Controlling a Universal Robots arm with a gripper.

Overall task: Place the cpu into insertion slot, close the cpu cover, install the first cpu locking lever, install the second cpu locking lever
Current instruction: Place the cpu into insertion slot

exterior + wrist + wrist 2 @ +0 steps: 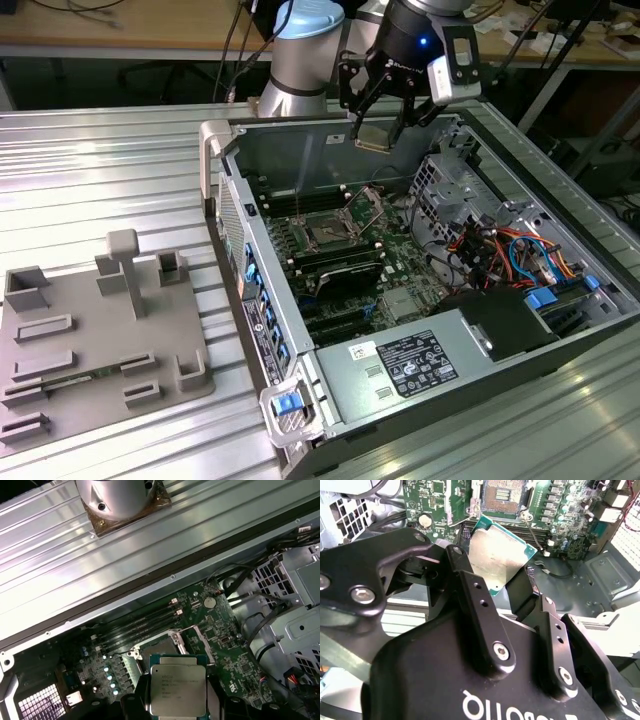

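The gripper, fingers clamped on the cpu, hangs over the open case; in the exterior view the insertion slot lies at its seven o'clock.

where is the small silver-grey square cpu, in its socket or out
Out. The small silver-grey square cpu is held in the black gripper, above the green board.

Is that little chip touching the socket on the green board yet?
Apart. In the exterior view the cpu hangs in the jaws, well above the insertion slot.
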